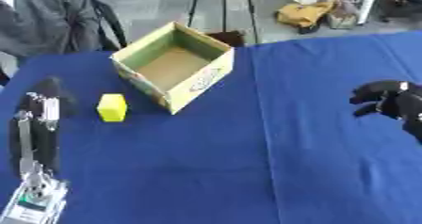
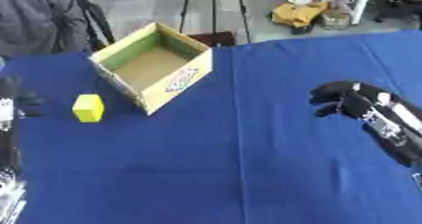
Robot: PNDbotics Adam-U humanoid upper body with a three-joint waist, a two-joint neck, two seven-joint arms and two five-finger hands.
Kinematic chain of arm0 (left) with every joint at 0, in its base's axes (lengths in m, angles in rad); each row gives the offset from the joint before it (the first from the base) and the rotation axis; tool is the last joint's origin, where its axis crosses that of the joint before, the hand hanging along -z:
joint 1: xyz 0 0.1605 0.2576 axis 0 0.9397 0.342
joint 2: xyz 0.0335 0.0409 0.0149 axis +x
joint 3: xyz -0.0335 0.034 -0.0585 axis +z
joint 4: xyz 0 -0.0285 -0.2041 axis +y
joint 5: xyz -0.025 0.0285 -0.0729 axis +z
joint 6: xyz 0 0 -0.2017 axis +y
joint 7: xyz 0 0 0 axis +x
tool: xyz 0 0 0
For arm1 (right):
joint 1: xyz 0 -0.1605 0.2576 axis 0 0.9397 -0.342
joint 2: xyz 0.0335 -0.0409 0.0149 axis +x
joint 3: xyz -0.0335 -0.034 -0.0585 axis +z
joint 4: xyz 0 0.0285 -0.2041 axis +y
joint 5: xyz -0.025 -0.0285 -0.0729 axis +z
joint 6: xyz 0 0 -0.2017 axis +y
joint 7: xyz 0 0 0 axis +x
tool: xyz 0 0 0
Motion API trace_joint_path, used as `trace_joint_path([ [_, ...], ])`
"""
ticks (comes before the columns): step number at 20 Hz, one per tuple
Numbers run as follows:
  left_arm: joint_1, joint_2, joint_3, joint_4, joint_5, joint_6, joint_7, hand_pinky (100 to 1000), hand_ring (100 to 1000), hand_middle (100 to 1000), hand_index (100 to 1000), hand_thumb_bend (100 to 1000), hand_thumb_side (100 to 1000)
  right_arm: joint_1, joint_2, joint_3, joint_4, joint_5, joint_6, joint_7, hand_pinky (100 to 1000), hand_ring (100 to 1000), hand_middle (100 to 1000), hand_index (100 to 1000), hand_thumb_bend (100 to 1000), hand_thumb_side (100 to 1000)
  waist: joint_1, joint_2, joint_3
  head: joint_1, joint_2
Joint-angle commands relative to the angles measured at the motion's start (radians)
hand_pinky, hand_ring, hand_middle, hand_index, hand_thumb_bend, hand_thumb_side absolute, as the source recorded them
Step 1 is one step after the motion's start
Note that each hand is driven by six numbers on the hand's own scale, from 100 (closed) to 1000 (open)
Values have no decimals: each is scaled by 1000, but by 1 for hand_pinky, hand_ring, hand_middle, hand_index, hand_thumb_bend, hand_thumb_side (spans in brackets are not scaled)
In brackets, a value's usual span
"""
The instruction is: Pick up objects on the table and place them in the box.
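A small yellow block (image 1: 112, 108) stands on the blue table (image 1: 247, 162), just left of an open cardboard box (image 1: 202, 82). The box sits turned at an angle near the far edge, and its brown floor is bare. My left hand (image 1: 45, 93) is at the left edge, a short way left of the block and not touching it. My right hand (image 2: 342, 98) hovers over the right side of the table, far from both block and box. Its fingers are relaxed and slightly bent, pointing left, and they hold nothing.
The blue cloth covers the whole table, with a crease (image 1: 262, 124) running front to back near the middle. Beyond the far edge are dark stand legs (image 1: 223, 6) and a yellow bundle (image 1: 305, 13) on the floor.
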Motion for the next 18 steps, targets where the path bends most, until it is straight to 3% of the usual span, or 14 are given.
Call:
trace_joint_path([
  [1,-21,47,8,-16,-15,14,-20,500,574,520,771,528,764,-8,-16,-7,-11,-10,-1,0,721,801,777,843,100,779,-3,-14,-1,1,-12],
  [8,-110,199,6,9,-124,135,-206,556,642,587,819,527,625,-2,-18,-5,-8,-10,-1,3,721,801,777,843,100,779,-1,-24,-7,-6,-12],
  [11,-182,282,10,47,-221,217,-345,597,684,634,839,519,523,0,-19,-4,-7,-9,-2,3,721,801,777,843,100,779,1,-28,-11,-9,-13],
  [14,-279,359,4,120,-346,284,-514,621,699,659,847,463,485,2,-20,-1,-5,-9,-1,6,721,801,777,843,100,780,3,-32,-16,-13,-13],
  [18,-411,422,-27,263,-526,302,-772,659,718,704,868,491,473,2,-24,5,-4,-8,1,14,722,801,777,844,100,783,9,-36,-28,-13,-10],
])
